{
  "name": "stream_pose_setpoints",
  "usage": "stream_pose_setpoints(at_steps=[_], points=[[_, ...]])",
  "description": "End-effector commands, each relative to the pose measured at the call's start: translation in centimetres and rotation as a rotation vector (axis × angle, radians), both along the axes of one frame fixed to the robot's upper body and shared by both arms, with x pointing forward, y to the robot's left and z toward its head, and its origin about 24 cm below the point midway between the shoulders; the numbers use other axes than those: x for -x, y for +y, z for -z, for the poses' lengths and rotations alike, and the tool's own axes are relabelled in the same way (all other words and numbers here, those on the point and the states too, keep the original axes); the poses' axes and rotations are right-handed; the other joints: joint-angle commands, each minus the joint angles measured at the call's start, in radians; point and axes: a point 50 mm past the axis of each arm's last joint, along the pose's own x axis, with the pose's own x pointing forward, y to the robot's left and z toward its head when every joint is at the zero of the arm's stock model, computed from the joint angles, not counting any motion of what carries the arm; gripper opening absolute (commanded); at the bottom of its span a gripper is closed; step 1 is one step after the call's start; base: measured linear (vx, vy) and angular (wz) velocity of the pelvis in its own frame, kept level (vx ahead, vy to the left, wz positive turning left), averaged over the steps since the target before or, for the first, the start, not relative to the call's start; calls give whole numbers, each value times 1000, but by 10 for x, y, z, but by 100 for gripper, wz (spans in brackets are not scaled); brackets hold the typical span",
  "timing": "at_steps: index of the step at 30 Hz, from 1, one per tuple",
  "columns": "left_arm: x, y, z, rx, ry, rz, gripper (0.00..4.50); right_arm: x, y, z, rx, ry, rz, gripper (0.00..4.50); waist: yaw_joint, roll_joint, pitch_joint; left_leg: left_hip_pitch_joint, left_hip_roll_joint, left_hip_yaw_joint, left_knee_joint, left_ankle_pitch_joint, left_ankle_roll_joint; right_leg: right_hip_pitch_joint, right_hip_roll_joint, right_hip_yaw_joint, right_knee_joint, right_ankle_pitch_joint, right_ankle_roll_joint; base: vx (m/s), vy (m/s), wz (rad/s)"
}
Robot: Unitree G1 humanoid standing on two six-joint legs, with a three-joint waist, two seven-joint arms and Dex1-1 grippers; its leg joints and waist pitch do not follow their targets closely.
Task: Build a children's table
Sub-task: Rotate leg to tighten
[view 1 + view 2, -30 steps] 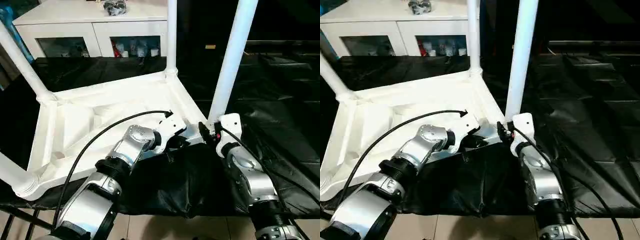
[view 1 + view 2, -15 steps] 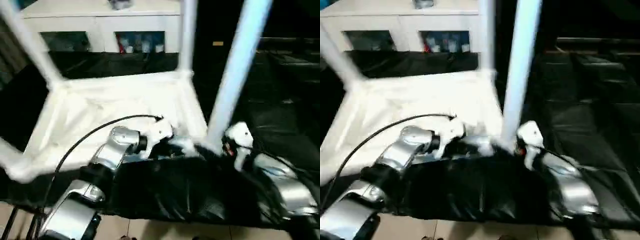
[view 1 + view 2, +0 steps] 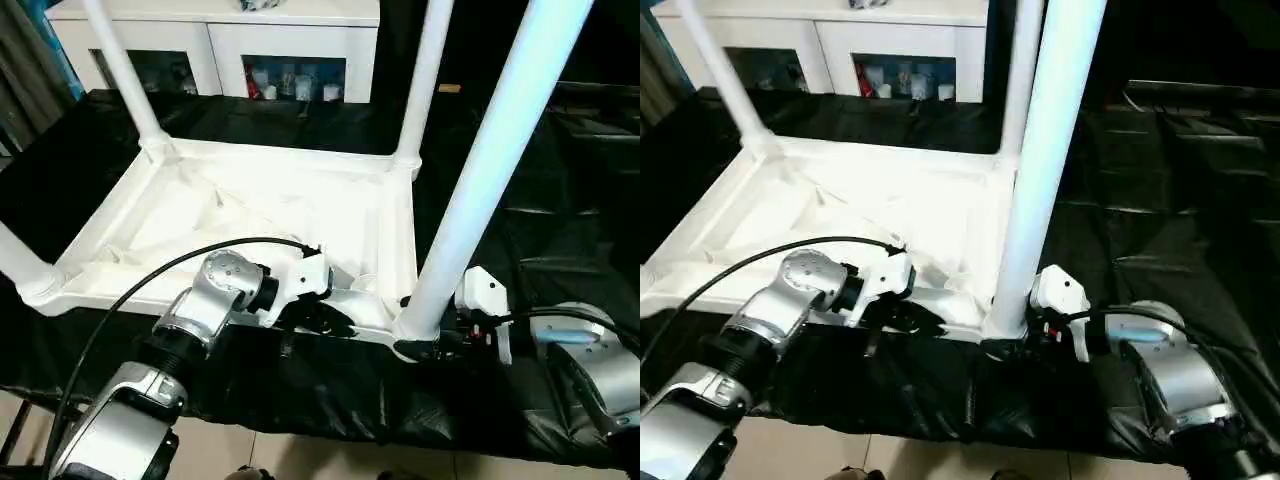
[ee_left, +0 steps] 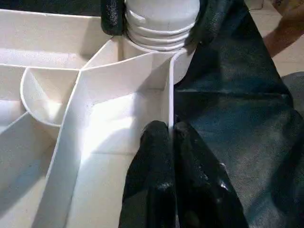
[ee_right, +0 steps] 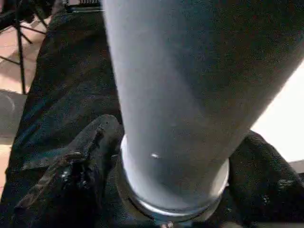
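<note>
The left gripper (image 4: 170, 142) has its two black fingers pinched together on the thin near rim of the small all-white plastic children's table (image 3: 250, 215), which lies upside down with its ribbed underside up. The rim runs on from the fingertips to the near right corner socket, where a long white tubular leg (image 3: 490, 160) stands upright. The right gripper (image 3: 425, 350) sits at the foot of that leg, its black fingers (image 5: 71, 161) spread around the leg's base on both sides; whether they press on it cannot be told.

The near edge of the table top lies just beside the front edge of the work surface, with little open room there. To the right of the leg the black plastic sheet (image 3: 570, 230) runs free and wide. Three more white legs rise from the other corner sockets, one at the far right (image 3: 425, 80), one at the far left (image 3: 120, 70), and one at the near left (image 3: 15, 260), leaning outward.

Behind the surface stands a white cabinet with glass doors (image 3: 225, 45); small coloured items (image 3: 290, 85) show behind the glass, too small to name. Pale floor tiles (image 3: 910, 455) show below the front edge.
</note>
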Motion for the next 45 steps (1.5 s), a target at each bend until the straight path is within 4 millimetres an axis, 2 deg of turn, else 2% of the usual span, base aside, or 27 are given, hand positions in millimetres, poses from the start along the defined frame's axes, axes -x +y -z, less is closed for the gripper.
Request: stream_pose_setpoints(at_steps=[1,9,10,11,14,15,16,17,18,19,21,22,23,24,25,26,27,28,30,32,33,34,35,37,39,42,45], points=[[10,-2,15,-52,66,47,0,4,8,3,-12,46,-70,315,1,-27,-46,6,40,-8,-57,-190,114,41,-44,30,-61,-176,-262,0,0,0],[9,0,13,-50,71,57,0,6,9,5,-61,97,-75,270,8,-25,-48,7,41,-8,-55,-169,116,43,-43,29,-55,-147,-274,0,0,0],[9,0,13,-48,73,55,0,6,9,5,-72,101,-69,269,10,-20,-50,8,41,-9,-54,-168,115,44,-44,29,-55,-144,-276,0,0,0],[8,0,13,-46,73,51,0,6,10,5,-81,103,-64,269,9,-23,-50,8,41,-8,-53,-168,114,44,-44,29,-55,-139,-277,0,0,0],[5,-6,15,-27,71,-35,0,3,16,7,-177,64,53,267,10,-21,-50,6,41,-7,-54,-167,111,43,-45,30,-55,-133,-281,0,0,0],[3,-11,17,-21,66,-85,0,0,19,10,-201,37,138,267,10,-22,-49,7,40,-8,-56,-186,102,42,-45,29,-59,-163,-277,0,0,0],[3,-11,17,-21,66,-85,0,0,19,10,-201,37,138,267,8,-23,-48,8,40,-9,-57,-194,93,40,-45,29,-61,-181,-272,0,0,0],[2,-16,18,-17,63,-116,0,-1,22,13,-213,18,190,267,3,-25,-47,6,37,-12,-61,-216,78,43,-45,27,-64,-228,-259,0,0,0],[2,-18,19,-15,62,-128,0,-1,23,14,-217,11,209,267,-2,-23,-44,9,38,-13,-65,-244,64,38,-46,29,-71,-275,-244,0,0,0],[3,-28,22,-7,64,-163,0,-3,29,20,-232,-3,304,267,-7,-23,-41,10,38,-15,-68,-277,49,36,-46,29,-77,-326,-228,0,0,0],[3,-32,23,-3,65,-177,0,-3,32,23,-241,-5,348,266,-15,-24,-41,10,36,-19,-71,-313,33,33,-47,29,-83,-385,-206,0,0,0],[3,-36,24,2,65,-195,0,-4,34,25,-246,-10,374,266,-18,-26,-41,7,34,-20,-72,-315,32,36,-46,28,-83,-395,-197,0,0,0],[4,-46,25,11,65,-213,0,-6,40,29,-260,-13,444,266,-17,-17,-40,9,36,-22,-74,-316,30,33,-45,29,-85,-393,-189,0,0,0],[5,-56,26,20,62,-240,0,-10,47,32,-279,-15,523,266,-21,-20,-38,12,36,-18,-74,-331,26,25,-43,31,-88,-393,-188,0,0,0],[5,-57,26,21,62,-243,0,-11,48,33,-281,-15,533,266,-20,-11,-38,13,34,-20,-74,-341,19,25,-45,31,-89,-399,-188,0,0,0],[6,-63,27,22,59,-254,0,-14,53,34,-293,-18,576,266,-23,-17,-39,11,33,-21,-76,-349,11,27,-44,30,-90,-408,-181,0,0,0],[7,-69,28,19,53,-258,0,-17,60,34,-304,-24,613,266,-25,-18,-38,12,33,-22,-77,-353,8,26,-44,30,-91,-414,-174,0,0,0],[8,-72,29,14,47,-260,0,-20,63,34,-302,-34,643,266,-25,-12,-38,14,32,-23,-77,-363,9,25,-43,30,-93,-421,-169,0,0,0],[10,-79,31,7,38,-255,0,-26,72,31,-324,-46,713,266,-29,-13,-39,14,30,-23,-77,-375,10,23,-43,31,-95,-432,-161,0,0,0],[11,-82,31,10,38,-254,0,-28,78,28,-340,-64,710,266,-32,-12,-38,12,29,-24,-79,-380,11,22,-42,29,-98,-448,-151,0,0,0],[11,-83,31,13,38,-256,0,-28,80,26,-345,-78,698,266,-33,-6,-38,14,30,-25,-79,-387,11,21,-42,30,-99,-447,-148,0,0,0],[11,-81,30,18,37,-257,0,-27,80,25,-347,-94,684,322,-35,-8,-38,13,30,-24,-79,-392,12,21,-41,30,-100,-442,-148,0,0,0],[10,-80,29,21,37,-257,0,-27,80,24,-347,-103,677,335,-37,-9,-39,10,30,-25,-80,-394,13,24,-41,29,-98,-436,-148,0,0,0],[10,-78,28,23,36,-254,0,-26,78,23,-350,-109,657,335,-38,-8,-39,11,31,-25,-80,-397,15,22,-41,30,-98,-428,-151,0,0,0],[8,-71,26,30,31,-249,0,-23,69,21,-346,-130,618,369,-36,-9,-41,6,32,-23,-79,-369,27,26,-41,31,-93,-375,-166,0,0,0],[6,-62,24,41,15,-222,0,-20,56,16,-326,-158,554,385,-33,-11,-44,4,32,-17,-72,-317,56,31,-41,33,-85,-288,-194,0,0,0],[5,-48,18,64,22,-154,0,-12,36,9,-302,-137,432,391,-26,-17,-47,1,30,-15,-65,-257,92,40,-42,32,-81,-238,-204,0,0,0]])
